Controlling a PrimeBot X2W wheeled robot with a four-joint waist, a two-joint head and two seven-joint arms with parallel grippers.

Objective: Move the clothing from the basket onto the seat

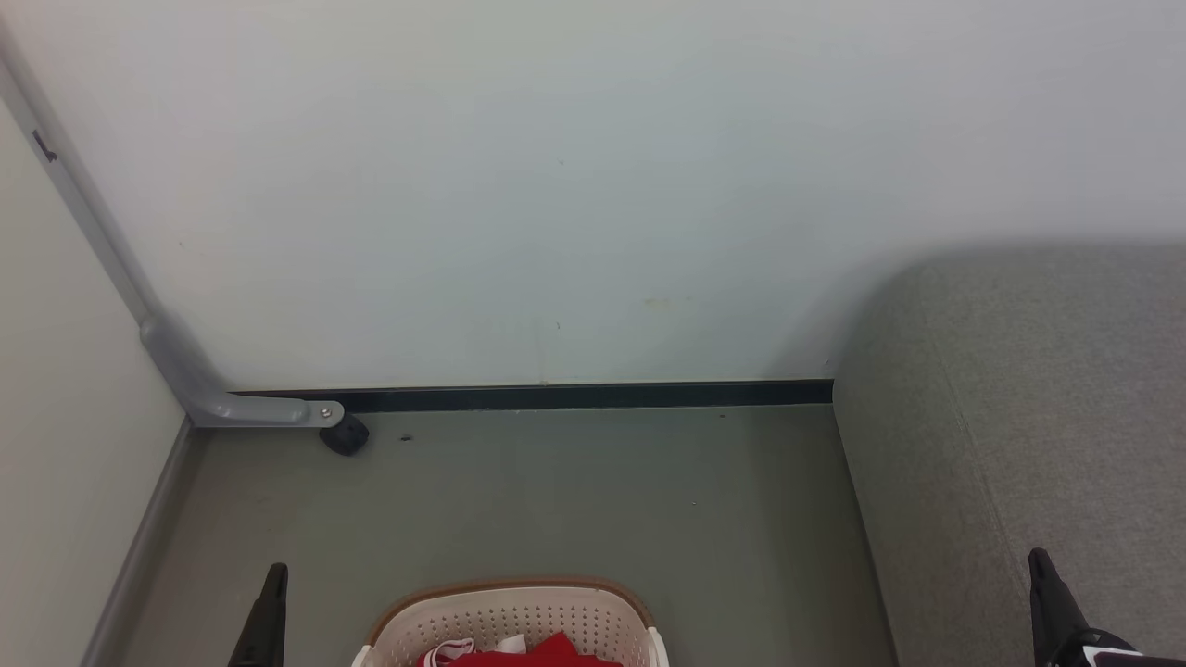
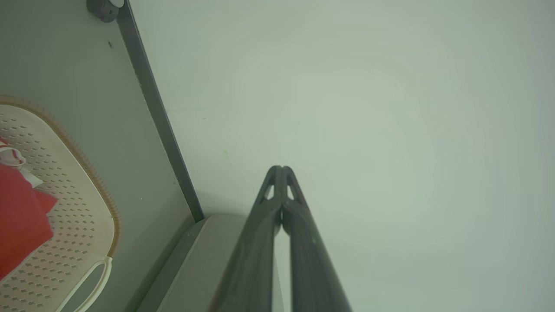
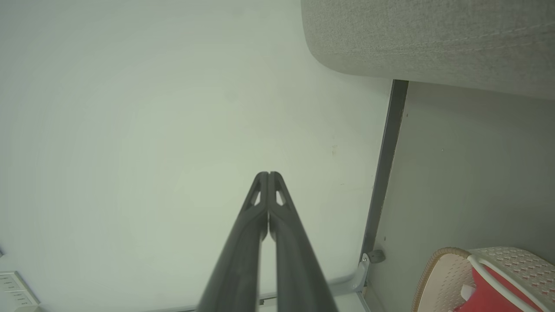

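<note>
The cream basket [image 1: 519, 616] with a brown rim stands on the floor at the bottom centre, holding red clothing [image 1: 533, 653] with white trim. The grey seat [image 1: 1038, 417] fills the right side. My left gripper [image 1: 275, 576] rises at the lower left, beside the basket, shut and empty. My right gripper [image 1: 1040, 560] stands at the lower right over the seat, shut and empty. In the left wrist view the left gripper [image 2: 281, 168] points at the wall, with the basket [image 2: 69, 208] and clothing [image 2: 19, 216] to its left. In the right wrist view the right gripper [image 3: 267, 174] points at the wall, the basket [image 3: 442, 268], clothing [image 3: 490, 299] and seat [image 3: 433, 39] to its right.
A pale wall [image 1: 556, 185] with a dark baseboard [image 1: 574, 396] closes the far side. At the left, a grey metal frame leg [image 1: 222, 403] with a black caster [image 1: 345, 435] stands beside a light panel. Grey floor [image 1: 556, 500] lies between basket and wall.
</note>
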